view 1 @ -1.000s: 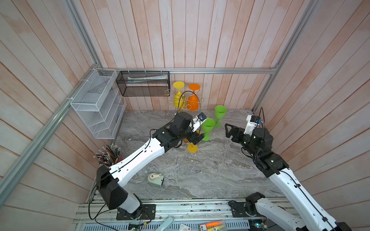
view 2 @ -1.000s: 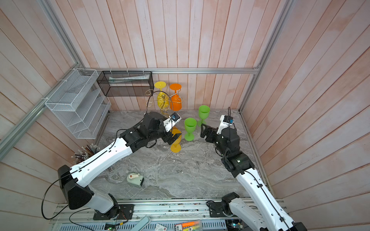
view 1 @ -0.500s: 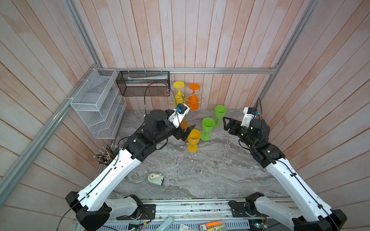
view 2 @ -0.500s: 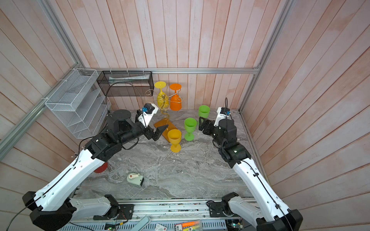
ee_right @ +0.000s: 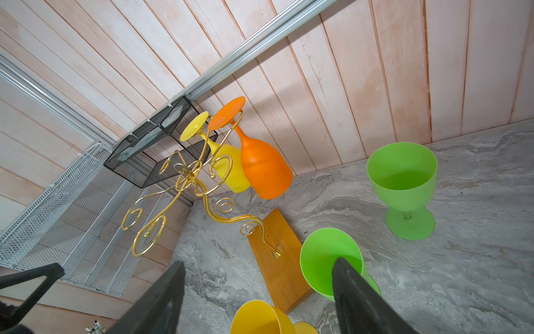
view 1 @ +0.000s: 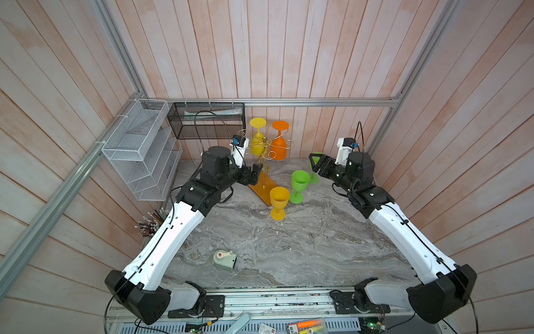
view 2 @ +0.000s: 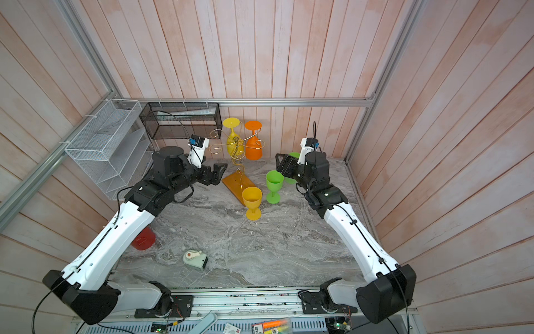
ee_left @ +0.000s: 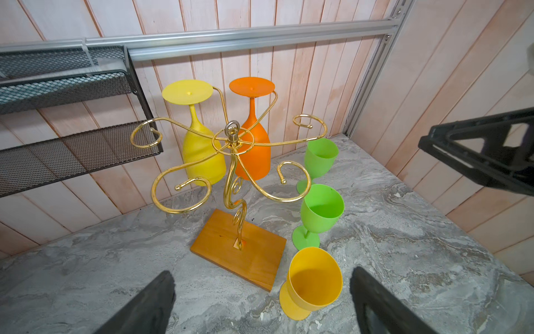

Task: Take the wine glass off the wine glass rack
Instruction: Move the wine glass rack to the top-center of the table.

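Observation:
The gold wire wine glass rack (view 1: 265, 143) (ee_left: 231, 138) stands on its orange-brown base (view 2: 238, 182) at the back of the table. Two wine glasses hang upside down from it: a yellow one (view 1: 258, 141) (ee_left: 202, 156) and an orange one (view 1: 279, 149) (ee_right: 264, 170). Upright on the table beside the base are a yellow glass (view 1: 279, 199) and two green glasses (view 1: 300, 182) (ee_right: 403, 173). My left gripper (view 1: 254, 175) (ee_left: 264, 303) is open and empty, left of the base. My right gripper (view 1: 318, 165) (ee_right: 260, 297) is open and empty, right of the rack, above the green glasses.
A black mesh basket (view 1: 206, 120) and a white wire shelf (view 1: 141, 150) hang on the walls left of the rack. A pale green device (view 1: 224, 259) lies at the front. A red cup (view 2: 143, 238) and a bundle of pencils (view 1: 150, 224) sit under the left arm.
My left gripper has drawn back left from the yellow glass, which now stands alone on the table. My right gripper has moved a little toward the back and its jaws have narrowed slightly.

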You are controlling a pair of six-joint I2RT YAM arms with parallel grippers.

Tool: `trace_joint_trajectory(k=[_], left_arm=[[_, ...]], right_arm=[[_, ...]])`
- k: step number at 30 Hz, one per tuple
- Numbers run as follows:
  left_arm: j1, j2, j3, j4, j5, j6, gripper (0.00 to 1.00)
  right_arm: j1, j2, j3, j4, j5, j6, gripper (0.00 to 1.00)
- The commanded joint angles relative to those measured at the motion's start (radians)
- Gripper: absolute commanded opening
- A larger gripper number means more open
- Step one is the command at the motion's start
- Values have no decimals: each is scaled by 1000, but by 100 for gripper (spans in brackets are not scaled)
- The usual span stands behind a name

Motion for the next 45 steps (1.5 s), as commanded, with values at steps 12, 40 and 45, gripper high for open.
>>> trace_joint_trajectory(k=[12, 40, 45], left_arm=[[-130, 318, 330, -61, -282, 39, 95], [-29, 342, 272, -75, -327, 53, 95], [-12, 336, 241, -66, -326, 58, 95]], right_arm=[[-4, -64, -20, -1, 10, -39, 77], [-1, -70, -48, 8, -2, -39, 75], [3, -71, -54, 9, 1, -39, 75]])
